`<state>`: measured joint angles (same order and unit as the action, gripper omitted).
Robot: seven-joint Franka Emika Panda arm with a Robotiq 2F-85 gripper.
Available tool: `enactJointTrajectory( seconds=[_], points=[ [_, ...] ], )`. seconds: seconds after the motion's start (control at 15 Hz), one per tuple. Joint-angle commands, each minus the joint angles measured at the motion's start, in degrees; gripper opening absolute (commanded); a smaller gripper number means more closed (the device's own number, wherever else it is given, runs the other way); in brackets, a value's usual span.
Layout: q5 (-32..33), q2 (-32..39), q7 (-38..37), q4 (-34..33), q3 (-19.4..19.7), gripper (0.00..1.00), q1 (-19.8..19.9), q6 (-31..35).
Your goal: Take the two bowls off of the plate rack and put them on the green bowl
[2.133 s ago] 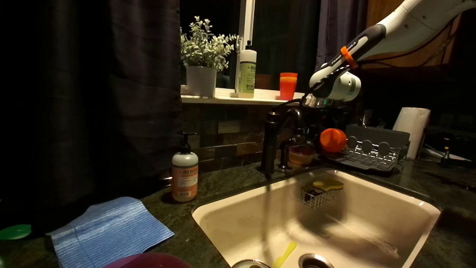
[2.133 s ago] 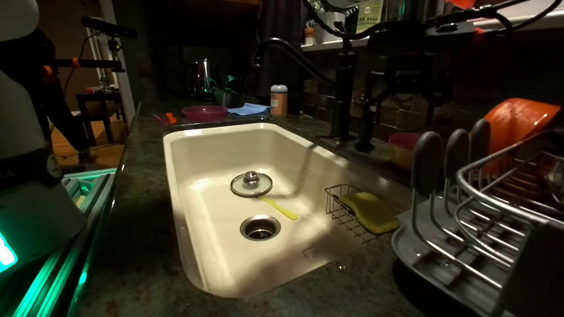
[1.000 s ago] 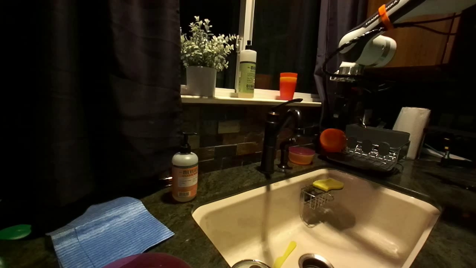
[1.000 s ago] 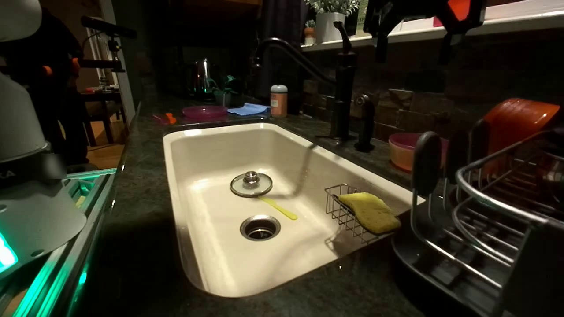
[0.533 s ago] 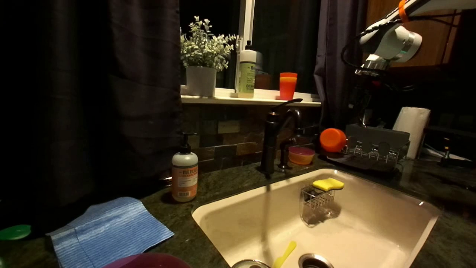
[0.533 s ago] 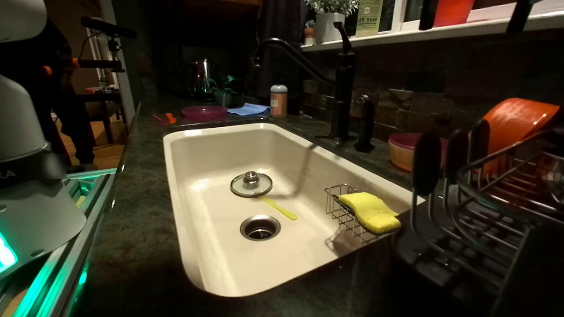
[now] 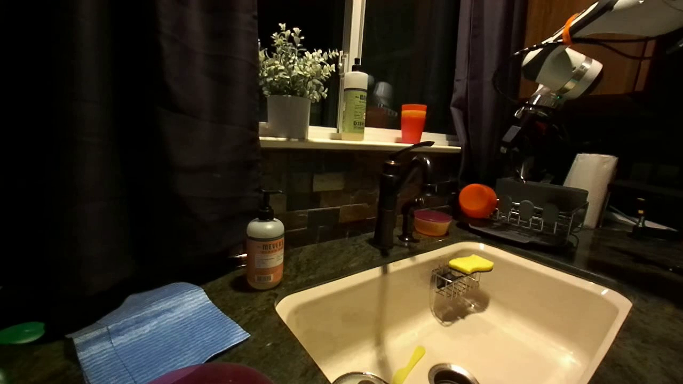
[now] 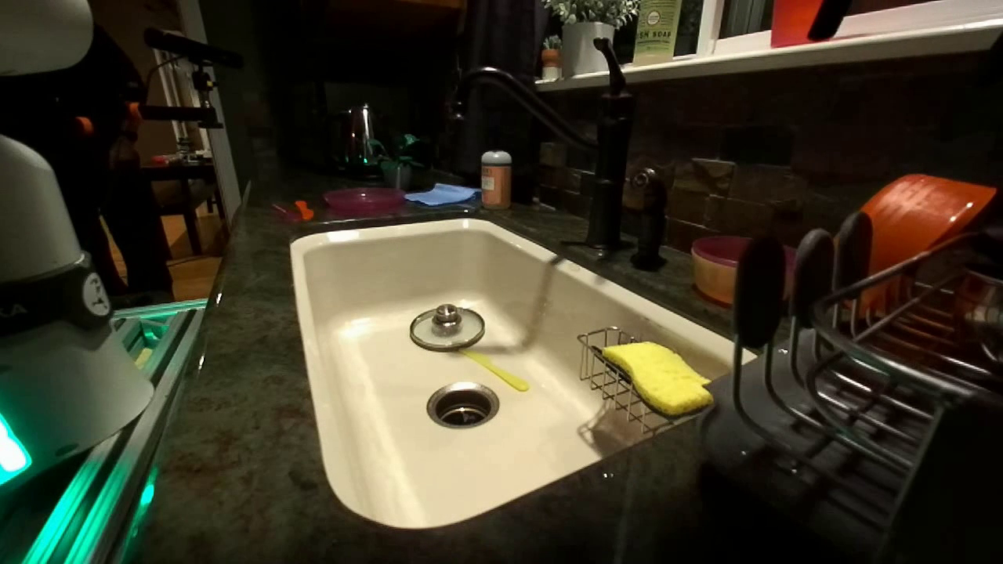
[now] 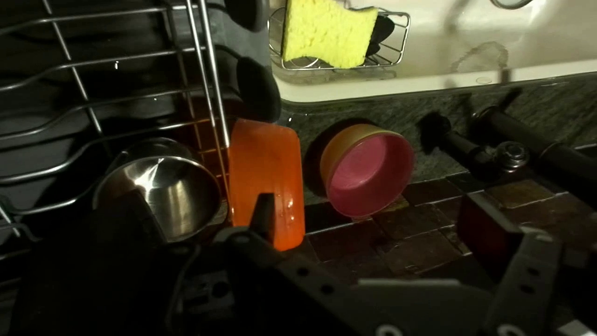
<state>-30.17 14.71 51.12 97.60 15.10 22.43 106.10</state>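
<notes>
I am looking over a kitchen, apparently a home's. In an exterior view a cream sink (image 7: 512,320) is taking up the lower right of the frame, set in a dark worktop (image 7: 315,261), a black faucet (image 7: 388,208) rising just beside it. At right a plate rack (image 7: 526,209) is standing near a paper towel roll (image 7: 597,184). At upper centre, dish soap (image 7: 354,109) and a potted plant (image 7: 291,80) are sitting on a windowsill (image 7: 384,140), and dark curtains (image 7: 208,122) are flanking the window (image 7: 413,58).

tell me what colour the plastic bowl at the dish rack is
Orange; the plastic bowl shows best in the wrist view, up close.
</notes>
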Motion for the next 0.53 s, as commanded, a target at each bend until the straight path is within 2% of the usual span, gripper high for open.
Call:
enactJointTrajectory(
  seconds=[0.0, 0.47],
  points=[
    [-1.5, 8.1, -0.5, -9.9, -1.4, 1.00, 3.0, -5.2],
    [-1.0, 17.0, -1.6, -20.5, -5.1, 1.00, 7.4, -8.3]
  ],
)
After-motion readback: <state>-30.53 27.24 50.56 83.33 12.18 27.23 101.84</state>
